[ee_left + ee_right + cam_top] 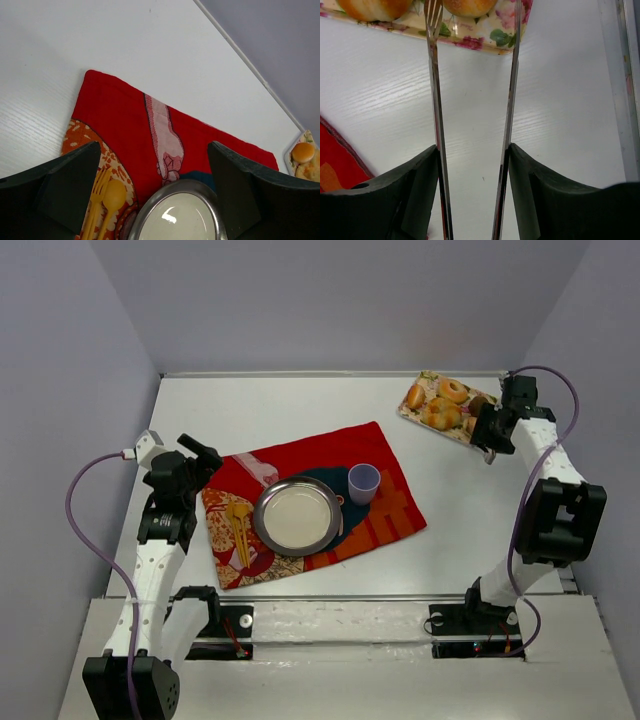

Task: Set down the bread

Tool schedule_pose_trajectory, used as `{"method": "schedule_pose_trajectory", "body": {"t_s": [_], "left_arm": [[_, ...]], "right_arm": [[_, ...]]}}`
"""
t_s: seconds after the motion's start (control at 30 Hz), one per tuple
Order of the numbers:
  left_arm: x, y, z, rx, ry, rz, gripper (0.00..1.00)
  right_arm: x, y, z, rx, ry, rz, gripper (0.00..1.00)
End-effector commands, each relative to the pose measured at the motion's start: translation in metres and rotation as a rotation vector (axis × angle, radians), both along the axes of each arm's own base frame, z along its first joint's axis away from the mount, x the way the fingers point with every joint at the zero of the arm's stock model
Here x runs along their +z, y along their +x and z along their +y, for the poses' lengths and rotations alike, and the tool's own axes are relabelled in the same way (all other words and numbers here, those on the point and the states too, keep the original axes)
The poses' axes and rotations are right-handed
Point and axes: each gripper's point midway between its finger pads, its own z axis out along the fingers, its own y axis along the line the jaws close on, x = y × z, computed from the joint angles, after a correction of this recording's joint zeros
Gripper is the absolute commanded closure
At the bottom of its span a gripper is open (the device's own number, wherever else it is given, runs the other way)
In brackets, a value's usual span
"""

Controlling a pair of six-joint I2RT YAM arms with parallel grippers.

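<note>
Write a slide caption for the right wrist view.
Right gripper holds metal tongs, their tips reaching the floral tray of bread rolls on the white table.

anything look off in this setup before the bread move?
Minor only. The red placemat lies skewed to the edges of the table, and the bread tray at the far right sits at an angle too. The plate is empty and the cup upright; no spill or damage visible.

Overhead camera and 2 close wrist cameras share the tray [470,39].
</note>
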Motion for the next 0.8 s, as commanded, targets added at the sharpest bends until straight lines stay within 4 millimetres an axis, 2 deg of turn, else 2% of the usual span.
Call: {"method": "schedule_pose_trajectory", "body": {"t_s": [0.0,0.4,0.63,0.7,0.77], "left_arm": [[0.004,0.004,0.0,-0.013,0.013,-0.029,0.01],[0.004,0.004,0.0,-0.011,0.014,-0.029,0.01],[0.005,0.004,0.0,-0.008,0.013,-0.032,0.01],[0.004,0.004,0.0,-0.008,0.013,-0.031,0.01],[0.005,0.004,0.0,-0.01,0.014,-0.032,0.01]], "right_arm": [[0.014,0.015,-0.008,-0.002,-0.026,-0.042,0.39],[0.001,0.037,-0.015,-0.008,-0.018,-0.026,0.4],[-0.001,0.042,-0.013,-0.004,0.017,-0.033,0.58],[0.004,0.041,-0.011,0.001,0.024,-0.047,0.59],[0.012,0.039,-0.009,0.006,0.025,-0.066,0.64]]}}
